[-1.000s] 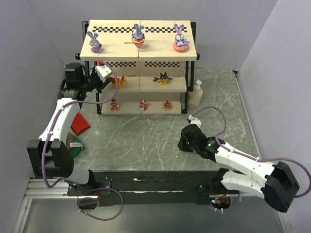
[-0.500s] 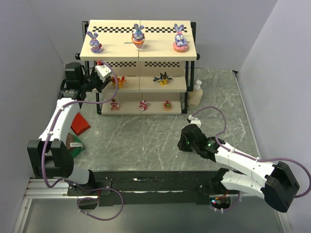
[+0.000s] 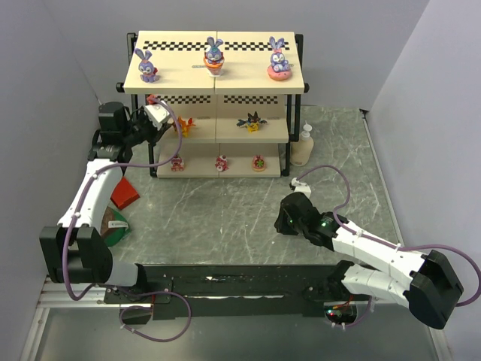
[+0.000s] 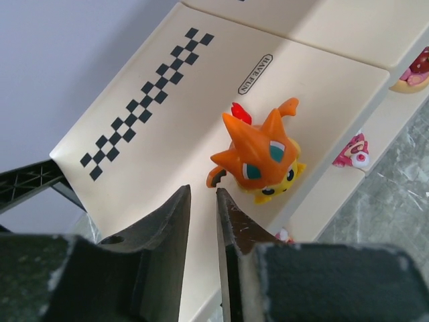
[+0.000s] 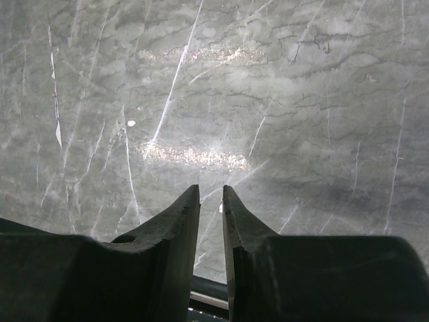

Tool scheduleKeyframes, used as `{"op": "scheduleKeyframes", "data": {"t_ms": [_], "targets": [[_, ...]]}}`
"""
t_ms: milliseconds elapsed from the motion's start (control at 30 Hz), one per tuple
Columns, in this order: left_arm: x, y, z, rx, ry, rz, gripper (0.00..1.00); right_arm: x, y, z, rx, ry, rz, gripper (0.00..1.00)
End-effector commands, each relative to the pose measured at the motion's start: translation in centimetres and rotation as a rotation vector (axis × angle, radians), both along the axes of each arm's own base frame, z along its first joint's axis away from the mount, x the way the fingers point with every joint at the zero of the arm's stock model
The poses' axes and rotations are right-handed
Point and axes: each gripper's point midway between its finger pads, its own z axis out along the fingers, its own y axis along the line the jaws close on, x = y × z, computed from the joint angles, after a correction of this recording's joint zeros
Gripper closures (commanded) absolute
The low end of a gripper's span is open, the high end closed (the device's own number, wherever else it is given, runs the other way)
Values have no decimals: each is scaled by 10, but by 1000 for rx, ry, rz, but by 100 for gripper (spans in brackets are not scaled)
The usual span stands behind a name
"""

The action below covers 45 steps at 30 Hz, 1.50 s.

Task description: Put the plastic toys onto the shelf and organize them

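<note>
The left gripper (image 4: 202, 194) has its jaws narrowly parted and holds nothing. Just ahead and to the right of its tips, the orange spiky creature (image 4: 258, 157) sits on a board of the shelf (image 4: 154, 127). Farther ahead an oval label (image 4: 255, 74) reads "HAVE FUN". The right gripper (image 5: 211, 191), likewise narrow and empty, hangs over the marble table (image 5: 281, 100).

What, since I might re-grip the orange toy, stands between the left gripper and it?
Nothing visible. The left gripper, empty and slightly parted, faces the orange spiky creature on the shelf, only bare board between them.
</note>
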Motion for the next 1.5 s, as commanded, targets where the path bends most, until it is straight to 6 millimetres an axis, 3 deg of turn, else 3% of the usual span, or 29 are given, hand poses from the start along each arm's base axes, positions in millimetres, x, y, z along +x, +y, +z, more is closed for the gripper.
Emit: {"op": "scheduleKeyframes", "data": {"t_ms": [0, 167, 233, 267, 333, 367, 400, 467, 500, 600, 633, 667, 733, 767, 800, 833, 900, 967, 1067, 1100, 1133, 1200, 1233, 1267, 1300, 1333, 1400, 1433, 1467], "targets": [[-5, 4, 25, -18, -80, 35, 71, 4, 0, 3, 26, -24, -18, 72], [-14, 8, 31, -65, -74, 87, 66, 4, -1, 2, 21, -24, -23, 72], [-24, 11, 41, -87, -89, 111, 61, 4, -2, 2, 18, -23, -26, 72], [-29, 11, 35, -96, -72, 120, 60, 4, -1, 3, 25, -27, -26, 72], [-42, 15, 43, -112, -101, 148, 57, 2, -2, 0, 27, -22, -27, 71], [-45, 21, 32, -123, -74, 192, 56, 2, -3, -1, 26, -21, -28, 71], [-53, 24, 40, -131, -96, 214, 55, 1, -4, -1, 24, -19, -31, 71], [-61, 31, 32, -165, -61, 274, 51, 2, -5, 1, 26, -26, -34, 71], [-69, 33, 41, -195, -73, 295, 48, 1, -5, 1, 26, -26, -34, 71], [-84, 35, 55, -315, -53, 347, 31, 1, -5, 4, 33, -35, -31, 71], [-87, 36, 63, -361, -50, 368, 4, 2, -4, 5, 34, -36, -31, 70], [-89, 37, 71, -516, -2, 423, 4, 2, -5, 6, 35, -39, -31, 70], [-88, 68, 89, -723, 14, 659, 4, 2, -4, 6, 37, -40, -31, 70], [-89, 71, 88, -887, 97, 732, 4, 3, -4, 6, 38, -39, -32, 70], [-89, 76, 66, -879, 194, 817, 4, 2, -2, 6, 40, -36, -26, 70], [-89, 69, 76, -870, 211, 782, 4, 3, -1, 7, 44, -35, -26, 70], [-85, 57, 55, -812, 331, 759, 4, 3, -1, 6, 43, -34, -23, 70], [-84, 44, 50, -846, 407, 717, 4, 3, -2, 6, 37, -32, -24, 70], [-83, 34, 42, -951, 423, 670, 1, 3, -2, 7, 41, -38, -27, 70], [-88, 34, 51, -990, 378, 645, 1, 3, -2, 8, 41, -38, -26, 69], [-89, 31, 41, -1006, 376, 634, 3, 3, -2, 8, 41, -40, -28, 69], [-95, 28, 41, -1002, 353, 624, 6, 3, -2, 8, 41, -40, -27, 69], [-97, 18, 31, -986, 370, 615, 13, 3, -1, 8, 42, -39, -26, 69], [-97, 15, 34, -981, 343, 603, 20, 4, -1, 7, 39, -37, -24, 69], [-98, 10, 33, -977, 344, 591, 30, 4, 0, 8, 41, -38, -26, 70], [-100, -2, 30, -969, 364, 565, 48, 5, 0, 8, 41, -38, -27, 69], [-95, -8, 24, -969, 375, 577, 67, 5, 1, 5, 38, -32, -26, 70], [-93, -14, 23, -967, 385, 571, 83, 6, 2, 6, 40, -33, -26, 70], [-90, -16, 21, -964, 389, 582, 89, 5, 2, 3, 33, -23, -25, 70]]}}
